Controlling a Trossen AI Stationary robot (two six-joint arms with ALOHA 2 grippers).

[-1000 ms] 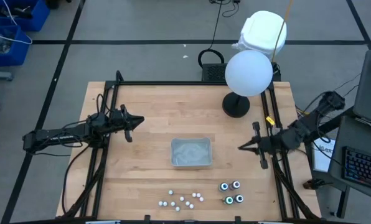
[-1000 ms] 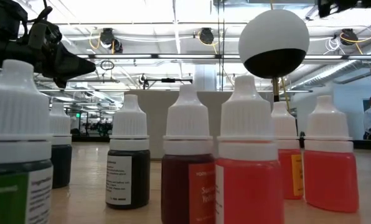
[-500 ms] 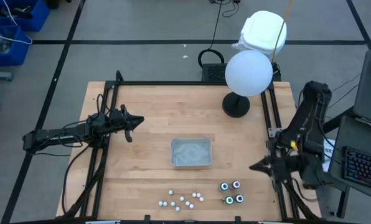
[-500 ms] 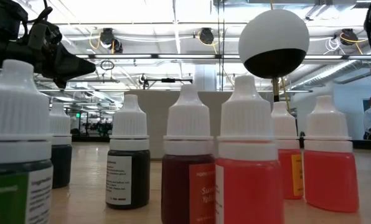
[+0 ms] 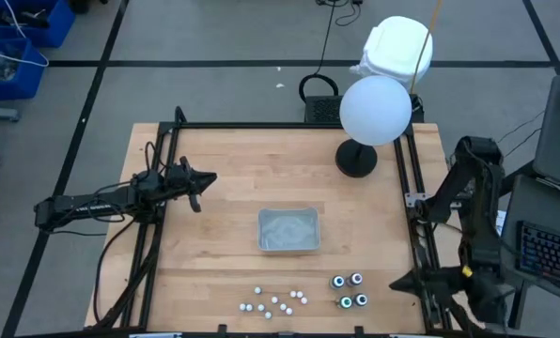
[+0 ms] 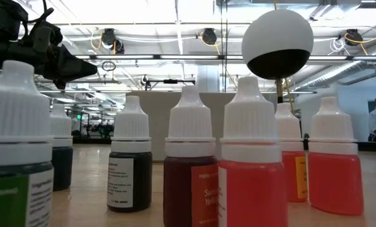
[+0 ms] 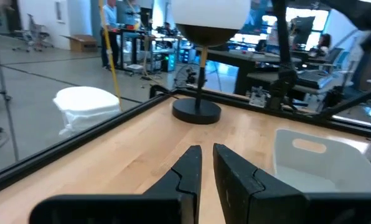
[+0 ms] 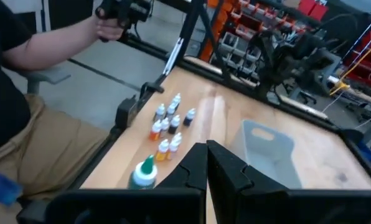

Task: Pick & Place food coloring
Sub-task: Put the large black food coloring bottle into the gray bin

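Note:
The food coloring (image 5: 349, 291), squat dark bottles with green- or blue-ringed tops, stands on its bases near the table's near right corner. One green-tipped bottle (image 8: 144, 173) shows in the right wrist view. My right gripper (image 5: 391, 283) (image 8: 205, 148) is shut and holds nothing. It hovers just right of the bottles and points toward the table's left. The clear tray (image 5: 288, 230) (image 8: 266, 149) rests mid-table. My left gripper (image 5: 212, 178) (image 7: 207, 152) waits left of the tray, with a narrow gap between its fingers and nothing in it.
Several small white-capped dropper bottles (image 5: 275, 300) (image 8: 169, 127) stand near the front edge and fill the low view (image 6: 251, 176). A globe lamp (image 5: 375, 110) stands on a black base (image 5: 356, 160) at the far right. A seated person (image 8: 23, 124) is beyond the near edge.
My right gripper, still shut, has swung along the table's right side toward the near edge, from beside the tray to just right of the food coloring. It still points toward the table's left.

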